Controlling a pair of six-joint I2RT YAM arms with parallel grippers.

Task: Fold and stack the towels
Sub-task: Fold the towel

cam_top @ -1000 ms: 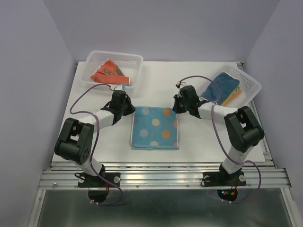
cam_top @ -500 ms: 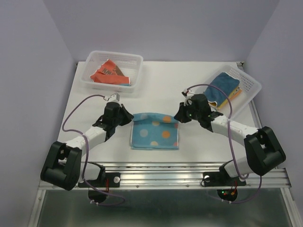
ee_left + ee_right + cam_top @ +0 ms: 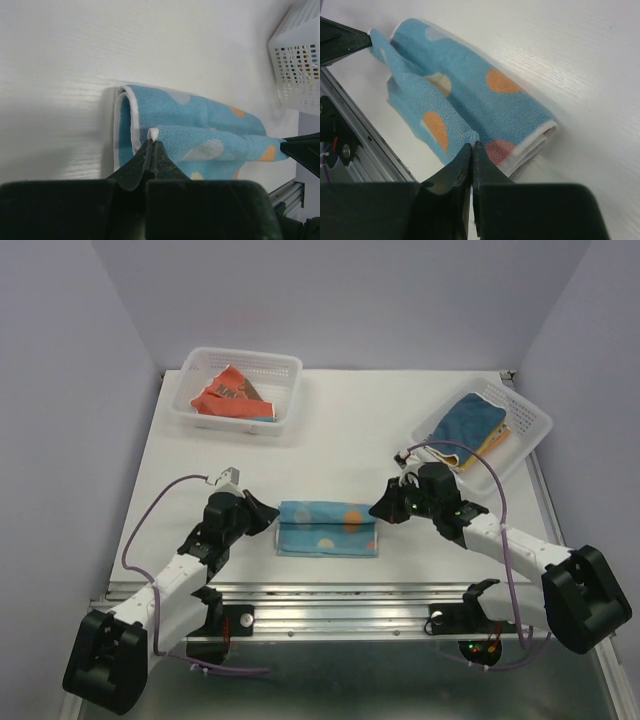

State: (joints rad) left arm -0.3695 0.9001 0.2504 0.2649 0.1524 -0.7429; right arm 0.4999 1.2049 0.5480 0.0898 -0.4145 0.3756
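From above, I am watching the light blue dotted towel [image 3: 327, 528] lying on the table [image 3: 340, 430] just beyond the metal rail [image 3: 340, 598], doubled into a long band running parallel to it. The left gripper [image 3: 268, 521] is pinching the band's left end and the right gripper [image 3: 378, 511] its right end. With one arm on each corner, I judge the flap is travelling evenly. Well away from the rail on the left, a white basket [image 3: 285, 365] is holding a crumpled red-orange towel [image 3: 228, 395]. On the right, a second basket [image 3: 535, 420] is holding folded towels [image 3: 470, 422], a blue one on top.

Through the left wrist camera, the jaws are pressing together on a white-hemmed corner of the upper layer, holding it slightly clear of the layer beneath. The other arm's dark fingertip is showing at the far end.

Through the right wrist camera, the jaws are likewise closed narrowly on their corner. The upper layer is hanging as a loose ridge between the two grips, with the rail just beside it. I reckon both corners are needing to settle flat on the lower layer before I let go — otherwise the fold will be springing open.
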